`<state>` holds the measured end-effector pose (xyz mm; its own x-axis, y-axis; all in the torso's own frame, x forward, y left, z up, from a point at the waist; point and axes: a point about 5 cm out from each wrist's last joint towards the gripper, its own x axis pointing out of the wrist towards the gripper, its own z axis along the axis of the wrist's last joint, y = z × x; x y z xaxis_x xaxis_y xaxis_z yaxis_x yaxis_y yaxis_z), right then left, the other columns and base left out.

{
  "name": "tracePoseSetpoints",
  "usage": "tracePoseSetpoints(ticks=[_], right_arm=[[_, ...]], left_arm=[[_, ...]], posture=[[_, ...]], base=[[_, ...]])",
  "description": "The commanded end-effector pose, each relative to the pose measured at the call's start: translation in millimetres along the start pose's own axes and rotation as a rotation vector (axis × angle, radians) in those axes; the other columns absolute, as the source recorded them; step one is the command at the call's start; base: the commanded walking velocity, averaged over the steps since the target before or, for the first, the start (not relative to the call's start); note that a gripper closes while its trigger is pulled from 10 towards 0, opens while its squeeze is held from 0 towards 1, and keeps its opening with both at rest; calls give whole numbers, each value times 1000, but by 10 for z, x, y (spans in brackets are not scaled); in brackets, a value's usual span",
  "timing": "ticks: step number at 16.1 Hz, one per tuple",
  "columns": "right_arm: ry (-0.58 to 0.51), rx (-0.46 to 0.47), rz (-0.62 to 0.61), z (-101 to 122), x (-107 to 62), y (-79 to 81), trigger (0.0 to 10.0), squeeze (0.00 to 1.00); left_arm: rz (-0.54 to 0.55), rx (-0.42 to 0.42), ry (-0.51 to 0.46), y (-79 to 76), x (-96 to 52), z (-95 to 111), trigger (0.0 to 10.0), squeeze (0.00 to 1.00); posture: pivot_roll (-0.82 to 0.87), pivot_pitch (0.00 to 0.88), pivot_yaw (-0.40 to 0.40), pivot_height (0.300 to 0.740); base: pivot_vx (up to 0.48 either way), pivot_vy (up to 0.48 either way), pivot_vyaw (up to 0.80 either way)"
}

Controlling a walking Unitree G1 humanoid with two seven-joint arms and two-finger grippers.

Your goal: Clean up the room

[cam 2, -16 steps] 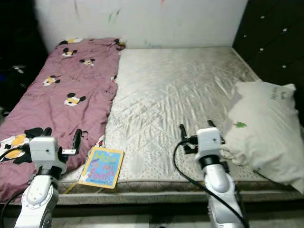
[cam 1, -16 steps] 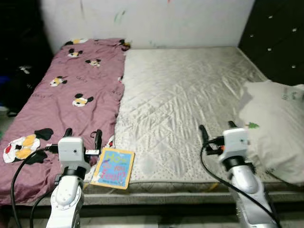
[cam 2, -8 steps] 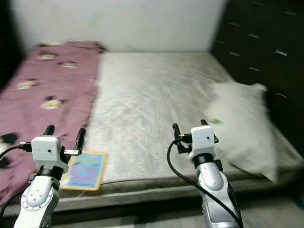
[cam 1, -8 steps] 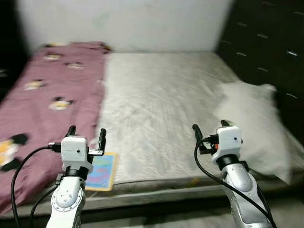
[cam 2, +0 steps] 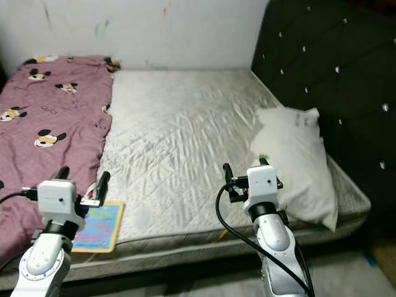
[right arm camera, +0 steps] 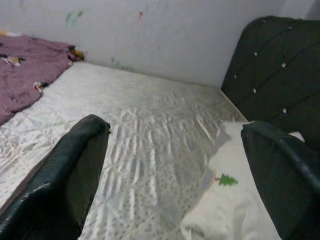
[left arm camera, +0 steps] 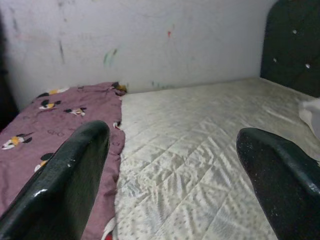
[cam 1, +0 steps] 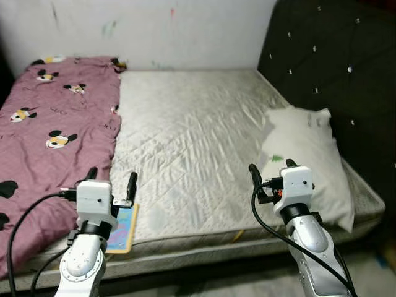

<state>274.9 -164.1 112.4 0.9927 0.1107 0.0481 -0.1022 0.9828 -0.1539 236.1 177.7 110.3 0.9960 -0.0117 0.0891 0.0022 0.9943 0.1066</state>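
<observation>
A quilted grey mattress [cam 1: 198, 142] lies before me. A pink blanket [cam 1: 43, 142] with cartoon mice covers its left side. A white pillow [cam 1: 306, 154] with a small green tree print rests at the right, by the dark tufted headboard [cam 1: 328, 74]. A colourful children's book [cam 2: 99, 226] lies at the mattress's front edge, partly behind my left arm. My left gripper [cam 1: 111, 183] is open above the book's corner, holding nothing. My right gripper [cam 1: 269, 174] is open in front of the pillow's near edge, also holding nothing.
A white wall [cam 1: 154, 31] with paint marks stands behind the bed. Bare floor [cam 2: 346, 266] shows below the mattress's front edge at the right. The headboard [right arm camera: 270, 75] rises along the bed's right side.
The whole view has swung to the right: the headboard has come fully into sight and the blanket has slid towards the left edge. Both grippers stay open.
</observation>
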Motion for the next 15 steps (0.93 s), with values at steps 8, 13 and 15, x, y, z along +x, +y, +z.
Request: tracePoseSetpoints(ticks=[8,13,15], right_arm=[[1,-21,4,55,55,-33,10000,0],[4,-23,11,57,62,-22,10000,0],[4,-25,11,58,61,-25,10000,0]], left_arm=[[-50,-26,-4,-142,19,50,10000,0],[-65,-43,-37,-143,42,101,10000,0],[-98,-64,-47,-178,42,116,10000,0]], posture=[[-50,61,-48,740],[-51,64,-51,740],[-54,67,-51,740]], base=[[0,-325,0],[0,-127,0],[0,0,0]])
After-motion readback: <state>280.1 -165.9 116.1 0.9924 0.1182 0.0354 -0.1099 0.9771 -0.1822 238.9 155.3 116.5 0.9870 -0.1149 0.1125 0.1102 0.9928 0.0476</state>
